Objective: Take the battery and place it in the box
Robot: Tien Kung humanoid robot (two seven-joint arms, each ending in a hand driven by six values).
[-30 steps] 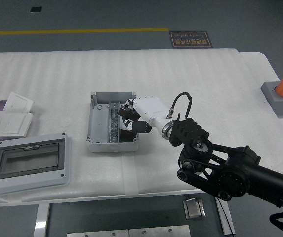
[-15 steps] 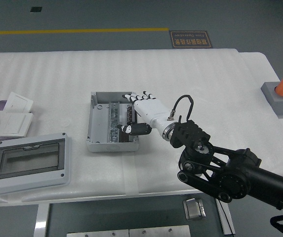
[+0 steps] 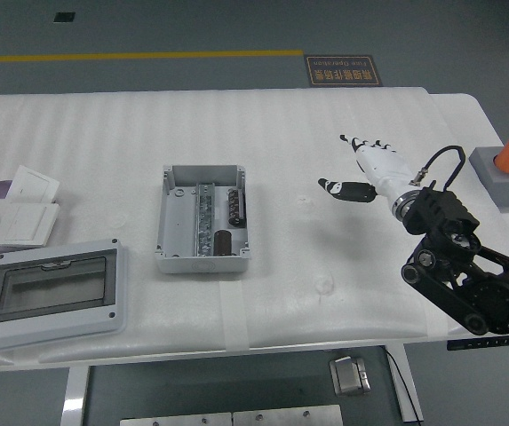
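- Inside the box [image 3: 202, 219], toward its near right corner, lies the battery [image 3: 223, 243] — a small dark cylinder resting on the floor of the housing, just right of the metal rail [image 3: 202, 217] and below a dark terminal strip [image 3: 234, 208].
- Judging by its look, the battery is rigid, smooth and a little heavy for its size; it could roll or slip, so the surest hold would be across its round body at mid-length, thumb against fingers.
- Nothing touches the battery; by how things lie, the placing step looks done.
- Box itself is grey, open-topped, sitting flat on the white padded counter [image 3: 325, 284], left of centre.
- Right hand [image 3: 367, 170] hangs over the counter well apart from the box, to its right; the fingers are spread, the thumb held out to the side, and it holds nothing.
- Left hand is not visible.
- Farther out: a grey lid with a dark window [image 3: 54, 293] at near left, white switch plates [image 3: 19, 209] at the left edge, and an orange knob on a grey block [image 3: 508, 169] at the far right.
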